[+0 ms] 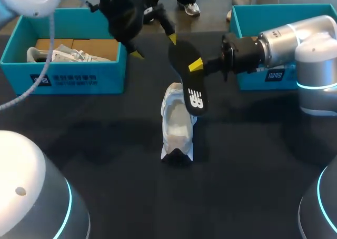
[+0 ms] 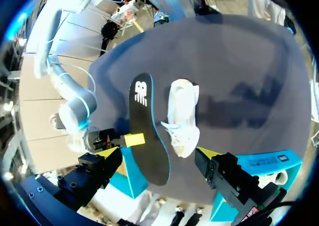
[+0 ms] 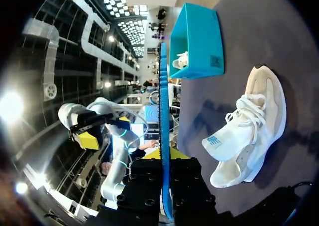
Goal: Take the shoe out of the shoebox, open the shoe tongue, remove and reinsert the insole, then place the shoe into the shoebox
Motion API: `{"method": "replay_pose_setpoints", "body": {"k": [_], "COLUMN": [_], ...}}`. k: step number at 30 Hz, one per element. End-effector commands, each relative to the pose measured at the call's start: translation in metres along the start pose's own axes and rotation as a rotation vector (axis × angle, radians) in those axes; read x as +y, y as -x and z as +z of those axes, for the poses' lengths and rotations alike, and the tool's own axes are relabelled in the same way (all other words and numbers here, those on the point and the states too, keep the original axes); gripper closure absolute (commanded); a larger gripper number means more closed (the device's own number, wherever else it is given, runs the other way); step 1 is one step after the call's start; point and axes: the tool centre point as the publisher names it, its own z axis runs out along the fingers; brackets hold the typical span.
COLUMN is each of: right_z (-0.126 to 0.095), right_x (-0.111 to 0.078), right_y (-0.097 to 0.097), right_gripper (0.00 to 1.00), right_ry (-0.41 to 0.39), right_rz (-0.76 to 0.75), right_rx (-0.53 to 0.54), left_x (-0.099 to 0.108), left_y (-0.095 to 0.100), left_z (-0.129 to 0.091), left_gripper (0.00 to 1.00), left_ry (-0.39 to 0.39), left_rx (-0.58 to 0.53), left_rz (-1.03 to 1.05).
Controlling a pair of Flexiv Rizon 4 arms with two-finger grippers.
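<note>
On the black table (image 1: 105,144) two teal boxes stand at the far edge. The shoebox (image 1: 63,76) on our left holds a second shoe (image 1: 58,53) and paper. The other teal box (image 1: 284,12) on our right is partly covered by our right arm (image 1: 287,44).

The white shoe (image 1: 177,126) stands upright on its sole mid-table, well apart from both boxes. Our right gripper (image 1: 197,68) is clamped on the black insole (image 1: 189,81) and holds it raised over the shoe's far end (in the right wrist view the insole (image 3: 163,111) shows edge-on between the fingers, with the shoe (image 3: 249,131) off to one side). Our left gripper (image 1: 154,46) hangs just beyond the insole, its yellow tips spread wide. From its own wrist view the insole (image 2: 149,131) lies between those parted fingers without touching either.

We cannot tell whether the insole's lower end touches the shoe. The inside of the right-hand box is partly out of sight.
</note>
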Motion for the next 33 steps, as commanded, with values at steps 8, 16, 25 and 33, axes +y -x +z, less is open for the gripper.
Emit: {"method": "replay_pose_setpoints", "body": {"k": [8,16,25,33], "right_z": [-0.004,-0.005,-0.007,-0.003], "right_x": [-0.002,-0.013,-0.022,-0.027], "right_y": [-0.004,-0.019,-0.031,-0.035], "right_gripper": [1.0,1.0,1.0,1.0], "right_ry": [-0.007,-0.023,0.006,0.018], "right_rz": [0.012,0.041,0.037,0.034], "right_rx": [-0.007,-0.007,-0.009,0.0], "left_x": [-0.006,-0.007,-0.005,-0.005], "left_y": [-0.014,-0.011,-0.004,0.004], "left_z": [0.001,0.011,0.019,0.023], "left_gripper": [0.0,0.0,0.0,0.0], "left_ry": [0.105,0.149,0.165,0.158], "left_rx": [-0.47,-0.651,-0.804,-0.872], "left_rz": [0.011,-0.055,-0.1,-0.066]}}
